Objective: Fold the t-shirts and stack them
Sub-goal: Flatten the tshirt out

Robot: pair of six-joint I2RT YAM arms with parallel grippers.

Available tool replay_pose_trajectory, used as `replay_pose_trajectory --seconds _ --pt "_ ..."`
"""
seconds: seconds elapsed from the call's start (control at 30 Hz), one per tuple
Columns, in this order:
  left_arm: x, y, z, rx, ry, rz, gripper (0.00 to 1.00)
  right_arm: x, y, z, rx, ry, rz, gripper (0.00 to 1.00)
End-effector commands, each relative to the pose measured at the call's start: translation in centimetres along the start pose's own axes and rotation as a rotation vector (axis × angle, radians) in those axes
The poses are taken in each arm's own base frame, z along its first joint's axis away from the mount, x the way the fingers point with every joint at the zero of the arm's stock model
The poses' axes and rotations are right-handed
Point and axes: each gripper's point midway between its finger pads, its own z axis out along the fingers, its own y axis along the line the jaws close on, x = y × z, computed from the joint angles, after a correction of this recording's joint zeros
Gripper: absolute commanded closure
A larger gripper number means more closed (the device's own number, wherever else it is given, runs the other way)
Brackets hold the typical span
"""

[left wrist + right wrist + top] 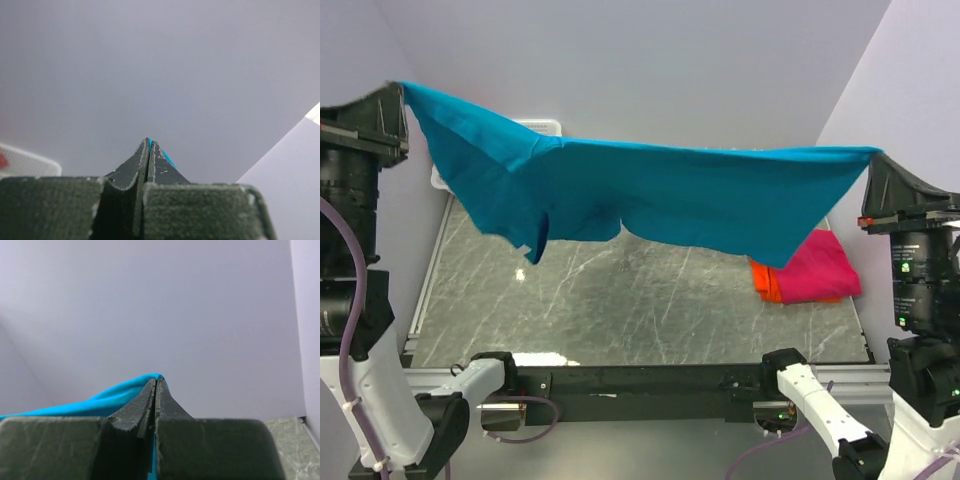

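Top external: t-shirt [660, 190] taut, aloft

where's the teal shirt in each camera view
Top external: teal shirt stretched across the upper middle, between the left pincer and right pincer.
Left wrist: thin teal slivers at the pincer tips, centre.
Right wrist: runs from lower left up to the pincer tips.
Shared landmark: the pale wall behind.

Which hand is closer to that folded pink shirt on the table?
Right. The right hand pinches the teal shirt up in the air, just right of the pink shirt; the left hand pinches it at the far left.
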Motion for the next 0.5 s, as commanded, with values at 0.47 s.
replay_pose_trajectory --seconds 0.47 --pt "12.0 4.3 20.6 0.143 0.208 0.116 0.99 10.8 -5.6 14.8 0.165 0.188 -0.165 1.00"
